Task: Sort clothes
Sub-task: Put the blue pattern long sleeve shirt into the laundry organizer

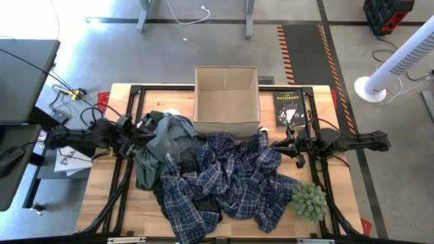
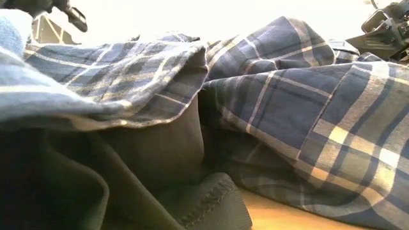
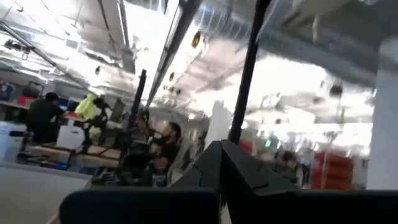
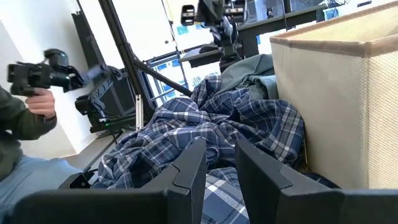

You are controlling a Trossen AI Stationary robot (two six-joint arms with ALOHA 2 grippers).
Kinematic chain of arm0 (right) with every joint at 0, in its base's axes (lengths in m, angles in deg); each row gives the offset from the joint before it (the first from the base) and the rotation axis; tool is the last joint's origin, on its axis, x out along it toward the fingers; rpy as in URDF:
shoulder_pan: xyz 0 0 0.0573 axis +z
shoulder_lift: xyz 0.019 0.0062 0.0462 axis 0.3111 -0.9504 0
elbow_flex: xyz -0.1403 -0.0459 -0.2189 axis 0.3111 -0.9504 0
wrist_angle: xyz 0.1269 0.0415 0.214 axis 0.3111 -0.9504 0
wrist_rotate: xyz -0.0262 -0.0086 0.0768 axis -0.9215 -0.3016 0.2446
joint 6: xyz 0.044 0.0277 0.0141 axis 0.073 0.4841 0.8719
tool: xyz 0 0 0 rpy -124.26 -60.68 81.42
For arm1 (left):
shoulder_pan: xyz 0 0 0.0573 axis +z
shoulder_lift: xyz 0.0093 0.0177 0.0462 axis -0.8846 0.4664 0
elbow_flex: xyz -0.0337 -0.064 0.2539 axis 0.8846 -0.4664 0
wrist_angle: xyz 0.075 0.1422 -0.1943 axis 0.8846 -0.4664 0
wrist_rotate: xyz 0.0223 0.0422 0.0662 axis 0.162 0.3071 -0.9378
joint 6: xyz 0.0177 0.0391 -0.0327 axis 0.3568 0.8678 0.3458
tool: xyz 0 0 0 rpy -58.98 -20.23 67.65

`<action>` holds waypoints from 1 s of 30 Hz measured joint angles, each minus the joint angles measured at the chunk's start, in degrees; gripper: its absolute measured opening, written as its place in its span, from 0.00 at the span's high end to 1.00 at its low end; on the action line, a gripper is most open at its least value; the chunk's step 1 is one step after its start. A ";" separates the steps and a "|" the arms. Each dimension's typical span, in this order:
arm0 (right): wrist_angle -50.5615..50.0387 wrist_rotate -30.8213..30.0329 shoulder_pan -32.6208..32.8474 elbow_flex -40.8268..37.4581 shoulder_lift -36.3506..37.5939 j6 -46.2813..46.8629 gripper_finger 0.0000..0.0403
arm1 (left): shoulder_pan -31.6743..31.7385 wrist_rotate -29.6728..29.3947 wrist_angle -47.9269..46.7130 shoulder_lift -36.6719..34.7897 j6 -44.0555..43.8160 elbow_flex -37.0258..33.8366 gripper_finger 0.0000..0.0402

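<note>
Altogether one plaid shirt (image 1: 230, 177), one grey-green garment (image 1: 161, 146), left end effector (image 1: 144, 127) closed, right end effector (image 4: 217, 163) narrowly parted

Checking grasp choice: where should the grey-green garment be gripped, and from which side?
Grip the raised bunched fold at the top of the grey-green garment, coming from above on the left arm's side; its lower edge lies under the plaid shirt, so a high pinch lifts it free.

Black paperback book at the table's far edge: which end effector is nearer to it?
Right. The right end effector sits just in front of the black paperback book; the left end effector is across the tan cardboard box.
</note>
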 joint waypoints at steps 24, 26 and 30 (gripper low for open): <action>0.00 -0.02 0.01 0.00 0.00 -0.01 0.80 | -4.34 -6.84 -20.01 77.78 14.82 51.03 0.73; -0.01 -0.01 0.01 0.00 0.00 -0.01 0.80 | -3.51 -4.89 -24.78 82.99 15.64 56.64 0.66; -0.02 0.01 -0.01 0.00 0.00 -0.02 0.80 | -2.29 -3.83 -32.24 92.94 18.07 66.84 0.54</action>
